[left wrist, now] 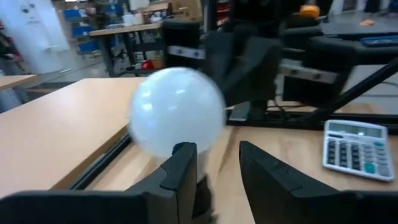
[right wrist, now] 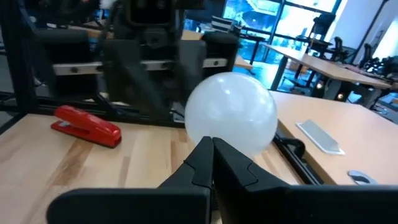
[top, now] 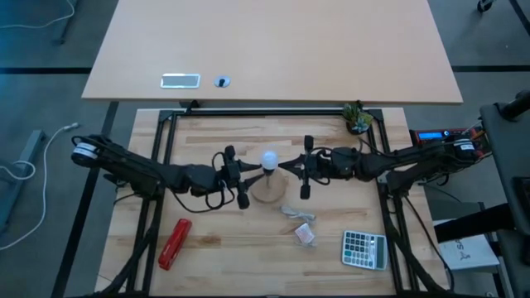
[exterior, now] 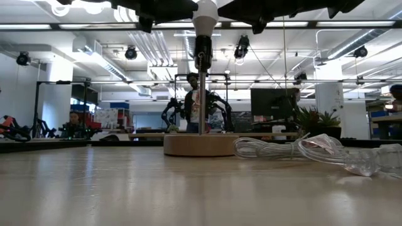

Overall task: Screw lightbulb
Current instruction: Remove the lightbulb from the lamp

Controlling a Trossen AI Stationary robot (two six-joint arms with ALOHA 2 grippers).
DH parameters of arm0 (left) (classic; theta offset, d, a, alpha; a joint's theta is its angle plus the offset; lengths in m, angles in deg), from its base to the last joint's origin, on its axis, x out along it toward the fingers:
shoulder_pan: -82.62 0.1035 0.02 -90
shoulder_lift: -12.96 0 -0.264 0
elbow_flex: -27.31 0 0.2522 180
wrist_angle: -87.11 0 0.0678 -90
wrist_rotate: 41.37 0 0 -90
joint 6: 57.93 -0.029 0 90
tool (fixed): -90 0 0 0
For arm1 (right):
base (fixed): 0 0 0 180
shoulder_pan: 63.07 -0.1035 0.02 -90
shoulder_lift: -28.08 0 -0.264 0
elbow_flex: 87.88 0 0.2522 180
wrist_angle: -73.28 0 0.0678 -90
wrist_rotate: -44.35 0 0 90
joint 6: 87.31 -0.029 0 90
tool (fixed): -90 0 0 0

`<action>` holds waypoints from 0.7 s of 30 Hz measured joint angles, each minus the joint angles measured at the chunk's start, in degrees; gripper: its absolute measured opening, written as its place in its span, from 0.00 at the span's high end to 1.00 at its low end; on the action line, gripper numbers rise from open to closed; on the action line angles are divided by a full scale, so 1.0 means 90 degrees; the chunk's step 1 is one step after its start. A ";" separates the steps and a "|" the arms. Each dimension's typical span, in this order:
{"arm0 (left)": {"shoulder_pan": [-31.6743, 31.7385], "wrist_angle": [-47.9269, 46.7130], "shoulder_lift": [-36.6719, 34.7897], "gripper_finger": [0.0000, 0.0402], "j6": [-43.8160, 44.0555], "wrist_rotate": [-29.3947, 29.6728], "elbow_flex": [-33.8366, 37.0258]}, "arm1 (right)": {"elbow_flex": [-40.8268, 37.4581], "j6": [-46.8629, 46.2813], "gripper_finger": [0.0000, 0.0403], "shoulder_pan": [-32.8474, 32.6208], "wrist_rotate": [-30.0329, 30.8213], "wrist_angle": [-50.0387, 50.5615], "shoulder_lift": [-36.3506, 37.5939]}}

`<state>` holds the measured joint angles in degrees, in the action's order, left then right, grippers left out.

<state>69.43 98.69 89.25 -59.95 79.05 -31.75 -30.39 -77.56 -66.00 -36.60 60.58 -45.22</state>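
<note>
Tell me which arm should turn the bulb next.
Probably the left. Its gripper is open with the bulb just ahead, free to close and twist. The right gripper looks shut at the bulb's neck, not holding it, over the wooden base.

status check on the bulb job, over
Left pincer open beside small white frosted lightbulb. Right pincer shut beside it. Bulb atop black stem on round wooden disc. Crumpled clear wrapper nearby, not blocking.
</note>
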 joint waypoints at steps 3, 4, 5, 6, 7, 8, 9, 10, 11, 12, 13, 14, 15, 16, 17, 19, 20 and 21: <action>0.0001 0.0260 0.0196 0.71 0.0017 -0.0153 0.0000 | 0.0000 0.0006 1.00 0.0042 0.0017 -0.0002 0.0000; 0.0000 0.0312 0.0265 0.71 0.0016 -0.0167 0.0000 | 0.0000 0.0005 1.00 0.0055 0.0016 -0.0002 0.0000; 0.0000 0.0312 0.0322 0.70 0.0012 -0.0165 0.0000 | 0.0000 0.0002 1.00 0.0067 0.0007 -0.0003 0.0000; 0.0005 0.0354 0.0380 0.70 0.0011 -0.0161 0.0002 | 0.0000 0.0001 1.00 0.0069 0.0004 -0.0007 0.0000; 0.0007 0.0398 0.0430 0.70 0.0008 -0.0157 0.0002 | 0.0000 0.0001 1.00 0.0069 -0.0004 -0.0006 0.0000; 0.0007 0.0400 0.0455 0.69 0.0007 -0.0155 0.0002 | 0.0000 0.0001 1.00 0.0067 -0.0006 -0.0002 0.0000; 0.0007 0.0393 0.0471 0.69 0.0010 -0.0153 0.0002 | 0.0000 -0.0001 1.00 0.0069 -0.0006 -0.0004 0.0000; 0.0007 0.0402 0.0485 0.69 0.0015 -0.0150 0.0002 | 0.0000 -0.0002 1.00 0.0069 -0.0006 0.0000 0.0000; 0.0007 0.0407 0.0490 0.69 0.0015 -0.0149 0.0002 | 0.0000 -0.0003 1.00 0.0069 -0.0005 0.0001 0.0000; 0.0007 0.0406 0.0490 0.69 0.0000 -0.0147 0.0002 | 0.0000 -0.0011 1.00 0.0069 -0.0005 0.0015 0.0000; 0.0000 0.0409 0.0486 0.69 -0.0011 -0.0142 0.0002 | 0.0000 -0.0016 1.00 0.0069 -0.0005 0.0041 0.0000; -0.0009 0.0426 0.0479 0.69 -0.0013 -0.0141 0.0002 | 0.0000 -0.0016 1.00 0.0069 -0.0003 0.0068 0.0000; -0.0031 0.0407 0.0439 0.70 -0.0015 -0.0138 0.0002 | 0.0000 -0.0014 1.00 0.0067 -0.0003 0.0090 0.0000; -0.0072 0.0367 0.0383 0.70 -0.0019 -0.0136 0.0002 | 0.0000 -0.0022 1.00 0.0069 -0.0003 0.0110 0.0000; -0.0111 0.0383 0.0329 0.71 -0.0022 -0.0136 0.0002 | 0.0000 -0.0051 1.00 0.0067 -0.0006 0.0136 0.0000; -0.0217 0.0345 0.0190 0.72 -0.0038 -0.0137 0.0002 | 0.0000 -0.0089 1.00 0.0067 -0.0005 0.0182 0.0000; -0.0264 0.0261 0.0113 0.73 -0.0048 -0.0111 0.0002 | 0.0000 -0.0090 1.00 0.0067 -0.0006 0.0200 0.0000; -0.0313 0.0171 0.0034 0.74 -0.0052 -0.0024 0.0002 | 0.0000 -0.0094 1.00 0.0066 -0.0010 0.0210 0.0000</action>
<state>66.62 100.23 89.55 -60.42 78.83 -31.72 -30.39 -78.41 -65.41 -36.69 62.47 -45.22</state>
